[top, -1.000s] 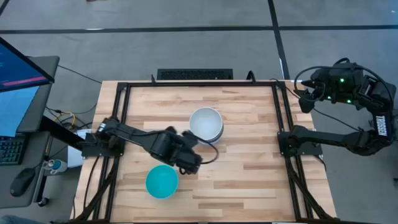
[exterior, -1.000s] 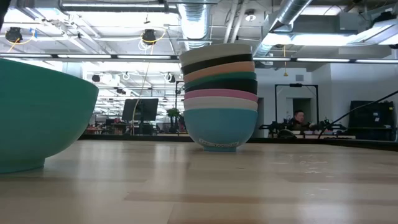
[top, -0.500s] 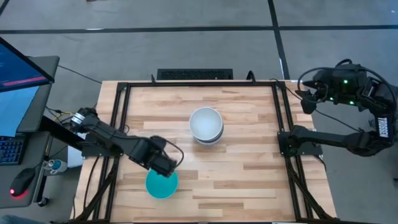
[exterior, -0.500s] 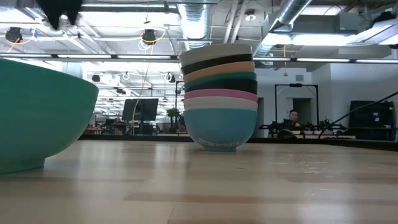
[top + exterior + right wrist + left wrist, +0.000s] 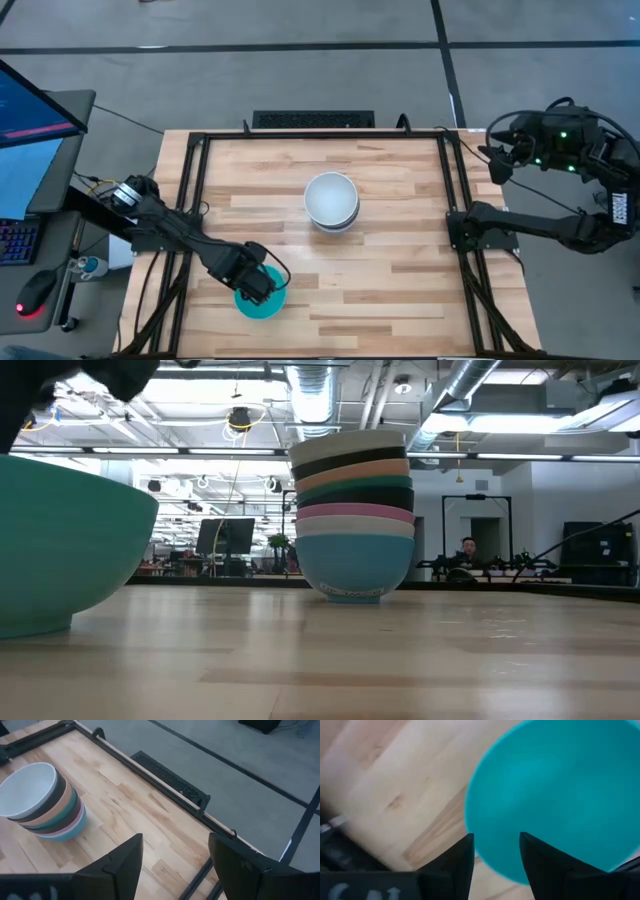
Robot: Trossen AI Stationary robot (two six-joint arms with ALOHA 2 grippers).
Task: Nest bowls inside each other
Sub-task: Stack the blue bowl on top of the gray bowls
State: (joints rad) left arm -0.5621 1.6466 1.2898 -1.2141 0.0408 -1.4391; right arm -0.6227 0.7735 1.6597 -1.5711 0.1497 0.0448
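While upright, cyan bowl (image 5: 262, 297) sits under left tool (image 5: 256, 286)

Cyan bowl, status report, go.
Left end effector open, straddling lone cyan bowl rim. Right end effector open, parked off-table. Stack mid-table, path clear.

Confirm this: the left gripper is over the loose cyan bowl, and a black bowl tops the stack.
Not quite. The high view shows a white bowl topping the stack, not a black one. The left gripper is indeed over the loose cyan bowl.
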